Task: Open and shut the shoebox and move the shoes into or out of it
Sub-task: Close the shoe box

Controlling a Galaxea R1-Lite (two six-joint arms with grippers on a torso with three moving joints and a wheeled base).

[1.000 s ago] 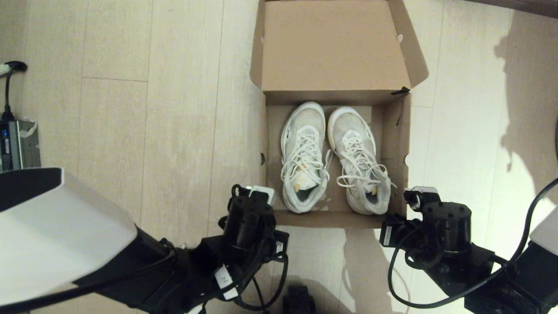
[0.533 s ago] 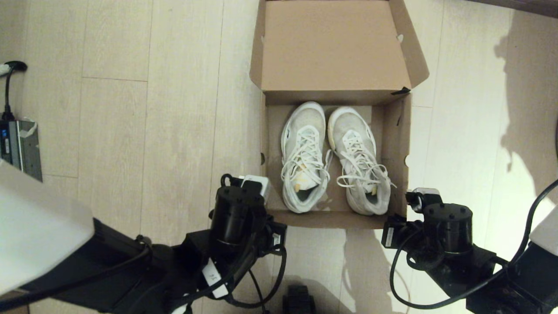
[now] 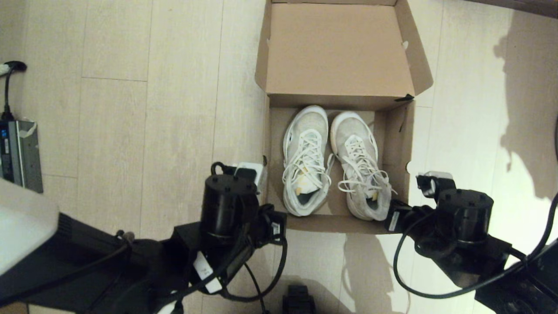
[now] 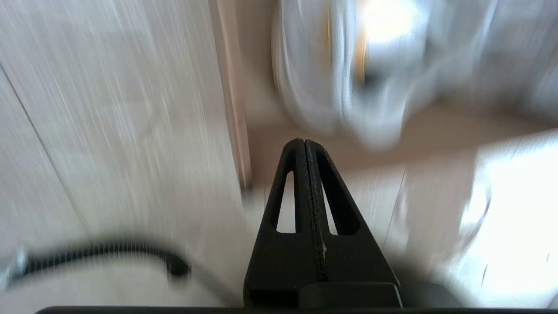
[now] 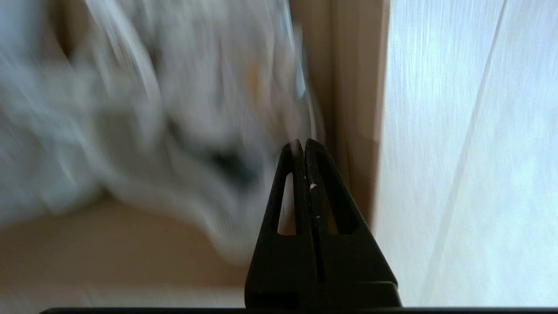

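The brown cardboard shoebox (image 3: 335,221) stands open on the floor, its flap lid (image 3: 338,48) folded back on the far side. Inside lie the two white and pale grey sneakers, the left shoe (image 3: 305,161) and the right shoe (image 3: 359,172), side by side with toes away from me. My left arm (image 3: 226,205) hovers just outside the box's near left corner. My left gripper (image 4: 304,141) is shut and holds nothing. My right arm (image 3: 462,211) is beside the near right corner, and my right gripper (image 5: 304,141) is shut and holds nothing. In the wrist views each shoe is a blur.
The box rests on pale wooden floorboards. A grey electronics unit (image 3: 19,155) with a black plug and cable (image 3: 11,69) sits at the far left edge. A dark part of my base (image 3: 298,303) shows at the bottom middle.
My left arm has drawn left, away from the box's near corner. My right arm has shifted right and slightly forward. The box and shoes sit a little lower and further right in view.
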